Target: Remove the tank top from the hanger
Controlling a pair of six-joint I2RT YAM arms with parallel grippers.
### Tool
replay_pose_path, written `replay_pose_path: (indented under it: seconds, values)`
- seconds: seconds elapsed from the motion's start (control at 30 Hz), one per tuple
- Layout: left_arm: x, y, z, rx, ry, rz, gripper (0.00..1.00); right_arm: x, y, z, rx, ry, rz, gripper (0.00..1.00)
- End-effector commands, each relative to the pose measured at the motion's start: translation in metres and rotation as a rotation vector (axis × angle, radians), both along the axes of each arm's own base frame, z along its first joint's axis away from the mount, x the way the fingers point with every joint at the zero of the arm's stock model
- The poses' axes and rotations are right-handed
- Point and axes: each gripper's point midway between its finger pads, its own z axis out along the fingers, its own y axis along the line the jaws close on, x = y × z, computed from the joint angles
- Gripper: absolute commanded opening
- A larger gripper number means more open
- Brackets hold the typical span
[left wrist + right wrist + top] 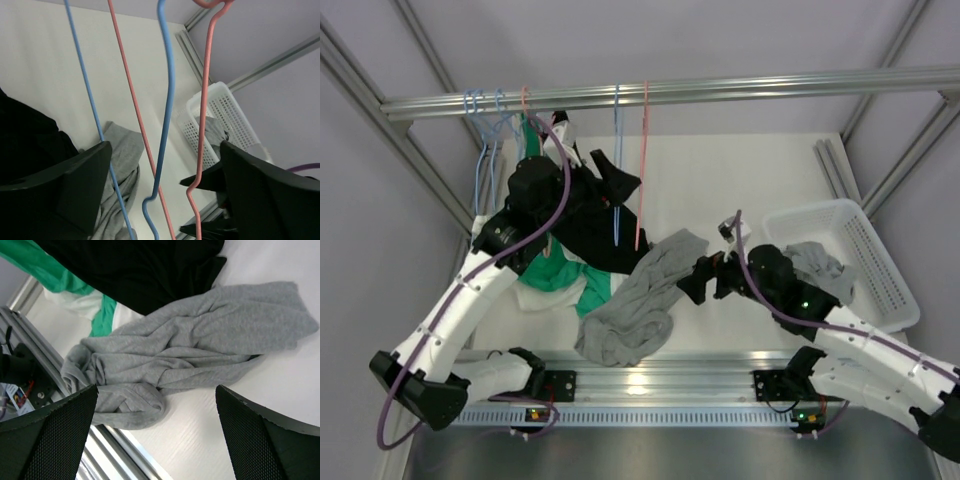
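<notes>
The grey tank top (632, 300) lies crumpled on the white table, off any hanger, and fills the right wrist view (200, 345). My right gripper (705, 278) hovers just above its right edge, open (157, 390), with nothing between its fingers. My left gripper (617, 183) is raised to the hangers and open (165, 150). A bare blue hanger (167, 100) and a bare pink hanger (202, 100) pass between its fingers without being gripped. In the top view these two, blue hanger (616, 150) and pink hanger (645, 160), dangle from the rail (720, 90).
A black garment (585, 225) and a green one (560, 275) hang from the rail behind the left arm. More hangers (485, 120) crowd the rail's left end. A white basket (880, 270) holding grey cloth stands at the right. An aluminium frame runs along the table's near edge.
</notes>
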Motion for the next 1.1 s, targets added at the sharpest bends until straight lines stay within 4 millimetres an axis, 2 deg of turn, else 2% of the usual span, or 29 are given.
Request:
replay_pose_path:
  seconds: [0.0, 0.03, 0.07, 0.1, 0.17, 0.2, 0.27, 0.3, 0.37, 0.4, 0.5, 0.53, 0.57, 0.7, 0.9, 1.0, 1.07]
  values:
    - [-0.022, 0.020, 0.025, -0.028, -0.080, 0.040, 0.99, 0.002, 0.032, -0.009, 0.060, -0.002, 0.091, 0.99]
    - [-0.023, 0.026, 0.022, -0.016, -0.087, 0.059, 0.99, 0.004, 0.034, -0.017, 0.045, 0.001, 0.092, 0.99]
    - [-0.034, 0.034, 0.031, -0.022, -0.125, 0.066, 0.99, 0.002, 0.040, -0.035, 0.004, 0.024, 0.106, 0.99]
    - [-0.048, 0.049, 0.031, -0.019, -0.156, 0.094, 0.99, 0.005, 0.049, -0.054, -0.066, 0.014, 0.106, 0.99]
    - [-0.052, 0.054, 0.029, -0.015, -0.162, 0.106, 0.99, 0.010, 0.049, -0.060, -0.104, -0.003, 0.085, 0.99]
    - [-0.059, 0.067, 0.025, -0.004, -0.171, 0.146, 0.99, 0.011, 0.052, -0.072, -0.147, 0.003, 0.077, 1.00]
    - [-0.073, 0.083, 0.026, 0.000, -0.208, 0.176, 0.99, 0.018, 0.055, -0.079, -0.165, -0.005, 0.056, 0.99]
    - [-0.072, 0.092, 0.012, 0.026, -0.189, 0.222, 0.99, 0.020, 0.057, -0.090, -0.186, 0.010, 0.054, 0.99]
    - [-0.087, 0.110, 0.015, 0.018, -0.236, 0.267, 0.99, 0.023, 0.063, -0.093, -0.187, 0.007, 0.056, 0.99]
    - [-0.087, 0.118, 0.004, 0.033, -0.231, 0.301, 0.99, 0.022, 0.065, -0.102, -0.207, 0.016, 0.057, 0.99]
    - [-0.105, 0.139, 0.005, 0.026, -0.300, 0.350, 0.99, 0.027, 0.072, -0.116, -0.245, 0.015, 0.046, 0.99]
    - [-0.105, 0.145, -0.006, 0.044, -0.294, 0.376, 0.99, 0.028, 0.074, -0.119, -0.252, 0.014, 0.041, 0.99]
    - [-0.113, 0.153, -0.004, 0.042, -0.324, 0.389, 0.99, 0.030, 0.076, -0.120, -0.258, 0.008, 0.028, 0.99]
    - [-0.116, 0.166, -0.026, 0.118, -0.300, 0.428, 0.99, 0.027, 0.089, -0.121, -0.253, -0.035, 0.016, 0.99]
    - [-0.114, 0.166, -0.066, 0.252, -0.234, 0.397, 0.99, 0.031, 0.085, -0.098, -0.226, -0.120, -0.084, 0.99]
    - [-0.113, 0.165, -0.078, 0.265, -0.217, 0.392, 0.99, 0.038, 0.083, -0.103, -0.272, -0.129, -0.115, 0.99]
    - [-0.114, 0.164, -0.076, 0.267, -0.224, 0.379, 0.99, 0.044, 0.081, -0.114, -0.333, -0.118, -0.143, 0.99]
